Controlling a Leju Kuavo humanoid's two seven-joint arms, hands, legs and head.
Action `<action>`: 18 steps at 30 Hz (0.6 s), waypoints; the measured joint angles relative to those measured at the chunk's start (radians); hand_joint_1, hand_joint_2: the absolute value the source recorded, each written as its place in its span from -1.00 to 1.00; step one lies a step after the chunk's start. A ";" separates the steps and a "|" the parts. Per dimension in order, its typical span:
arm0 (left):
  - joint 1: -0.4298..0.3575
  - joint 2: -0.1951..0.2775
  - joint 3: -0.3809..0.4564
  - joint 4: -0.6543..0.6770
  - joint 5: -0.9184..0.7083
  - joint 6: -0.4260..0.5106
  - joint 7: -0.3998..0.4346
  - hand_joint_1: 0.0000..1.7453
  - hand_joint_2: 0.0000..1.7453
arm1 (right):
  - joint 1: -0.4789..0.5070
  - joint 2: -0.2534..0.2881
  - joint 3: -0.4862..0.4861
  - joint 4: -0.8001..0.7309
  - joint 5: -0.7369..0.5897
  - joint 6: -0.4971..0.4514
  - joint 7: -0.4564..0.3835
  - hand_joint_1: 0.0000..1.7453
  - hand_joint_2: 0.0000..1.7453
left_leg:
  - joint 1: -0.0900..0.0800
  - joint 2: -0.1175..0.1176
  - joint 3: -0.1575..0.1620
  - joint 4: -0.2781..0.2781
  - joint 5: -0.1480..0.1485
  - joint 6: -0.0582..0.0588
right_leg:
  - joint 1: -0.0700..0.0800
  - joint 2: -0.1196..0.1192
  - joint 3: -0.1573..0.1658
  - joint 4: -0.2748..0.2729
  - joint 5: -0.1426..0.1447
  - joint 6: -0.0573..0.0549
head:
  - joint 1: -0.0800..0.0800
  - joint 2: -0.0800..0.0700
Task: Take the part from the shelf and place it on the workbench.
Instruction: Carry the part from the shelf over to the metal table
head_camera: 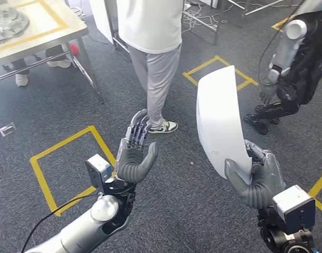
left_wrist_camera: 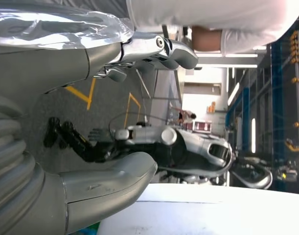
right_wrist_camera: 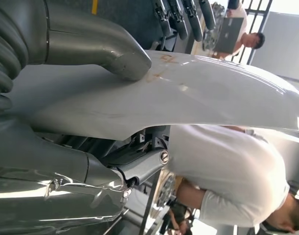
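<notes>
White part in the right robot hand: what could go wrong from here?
1. The right robot hand holds the white part only at its lower edge; most of it stands free above, so it may tip or slip.
2. A person stands close ahead; carrying the part forward could strike them.
3. The left robot hand is open and gives no support.

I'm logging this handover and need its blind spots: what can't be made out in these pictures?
- Right hand, head view: the white part hides the fingers behind it.
- Workbench, head view: cut off by the picture's edge.
- Person, head view: cut off above the chest.
- Left hand: holds nothing.
</notes>
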 joint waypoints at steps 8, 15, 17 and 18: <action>0.000 -0.002 0.000 0.000 0.006 -0.002 -0.012 -1.00 1.00 | -0.001 0.000 -0.001 0.006 -0.003 -0.002 -0.007 1.00 1.00 | 0.005 -0.101 -0.014 0.014 0.002 -0.027 | -0.006 0.085 0.102 -0.294 0.165 -0.013 | 0.006 0.000; 0.004 0.002 0.000 0.000 -0.007 0.007 -0.012 -1.00 1.00 | -0.002 0.000 -0.002 0.007 -0.006 -0.001 -0.008 1.00 1.00 | 0.002 0.017 -0.133 0.244 -0.105 -0.055 | -0.001 -0.001 0.113 -0.305 0.174 -0.043 | -0.015 0.000; 0.008 0.003 0.000 0.000 -0.014 0.012 -0.012 -1.00 1.00 | -0.001 0.000 -0.002 0.008 -0.006 0.000 -0.006 1.00 1.00 | 0.004 0.028 -0.174 0.324 -0.125 -0.055 | 0.002 -0.031 0.112 -0.305 0.173 -0.044 | -0.017 0.000; 0.009 0.004 0.000 0.000 -0.015 0.012 -0.012 -1.00 1.00 | -0.002 0.000 -0.001 0.008 -0.007 0.000 -0.006 1.00 1.00 | 0.004 0.031 -0.163 0.304 -0.108 -0.054 | 0.003 -0.046 0.112 -0.305 0.173 -0.044 | -0.018 0.000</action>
